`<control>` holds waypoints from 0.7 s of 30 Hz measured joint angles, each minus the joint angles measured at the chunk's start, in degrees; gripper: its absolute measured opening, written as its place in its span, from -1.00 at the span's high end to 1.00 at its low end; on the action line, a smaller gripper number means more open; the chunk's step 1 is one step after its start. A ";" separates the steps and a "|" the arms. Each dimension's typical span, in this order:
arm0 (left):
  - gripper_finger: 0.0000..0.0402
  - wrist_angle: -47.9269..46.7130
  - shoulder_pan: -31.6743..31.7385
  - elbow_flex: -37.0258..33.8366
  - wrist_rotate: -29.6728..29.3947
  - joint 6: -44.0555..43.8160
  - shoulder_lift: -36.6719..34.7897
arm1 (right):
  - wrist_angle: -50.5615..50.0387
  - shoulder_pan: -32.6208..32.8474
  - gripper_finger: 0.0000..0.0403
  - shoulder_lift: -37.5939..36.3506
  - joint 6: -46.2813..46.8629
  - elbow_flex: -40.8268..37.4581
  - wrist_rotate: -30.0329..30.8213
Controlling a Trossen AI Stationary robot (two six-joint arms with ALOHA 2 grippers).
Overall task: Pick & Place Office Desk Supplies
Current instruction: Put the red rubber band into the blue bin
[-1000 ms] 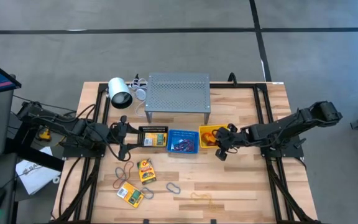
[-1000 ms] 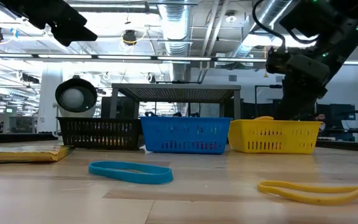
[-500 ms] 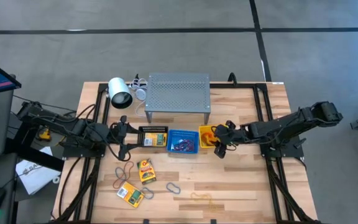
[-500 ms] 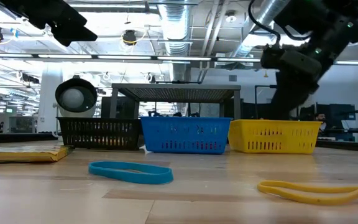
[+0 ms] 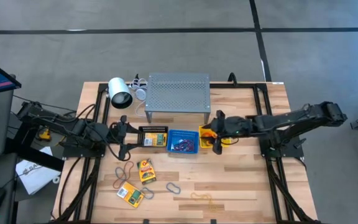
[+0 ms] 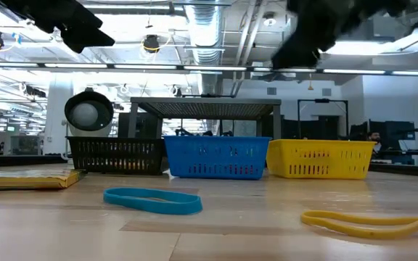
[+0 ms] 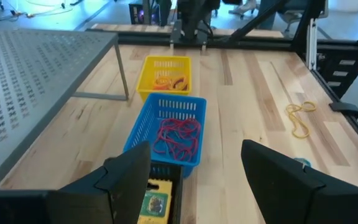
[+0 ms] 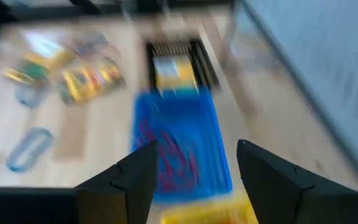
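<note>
1. Fingers of the right gripper [image 5: 217, 140] stand apart with nothing between them, as the right wrist view shows; it hangs over the seam between the yellow basket [image 5: 205, 132] and the blue basket [image 5: 183, 141]. Fingers of the left gripper [image 5: 122, 132] are spread wide and empty, beside the black basket [image 5: 153, 136].
2. Supplies lie split: orange loops in the yellow basket, red loops [image 7: 178, 135] in the blue one, one yellow pack [image 7: 155, 205] in the black one. Two more yellow-and-green packs [image 5: 146, 171], an orange band [image 5: 125, 172], blue-grey bands [image 5: 172, 187] and a yellow band [image 5: 200, 198] lie loose on the table [image 5: 241, 186] in front of the baskets.
3. Risk: thin, flat bands may slip from the fingers, or several may come up tangled.
4. Risk: a low sweep from that seam could clip a basket rim and shove the row.
5. Risk: reaching toward the loose items near the left side could bring the right arm close to the waiting left arm.
6. Risk: the grey shelf [image 5: 178, 92] behind the baskets narrows any high approach.
</note>
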 joint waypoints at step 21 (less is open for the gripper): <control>-0.22 3.32 0.02 0.00 -0.02 2.73 0.00 | 19.26 -0.08 -0.05 2.12 -2.65 1.09 -1.84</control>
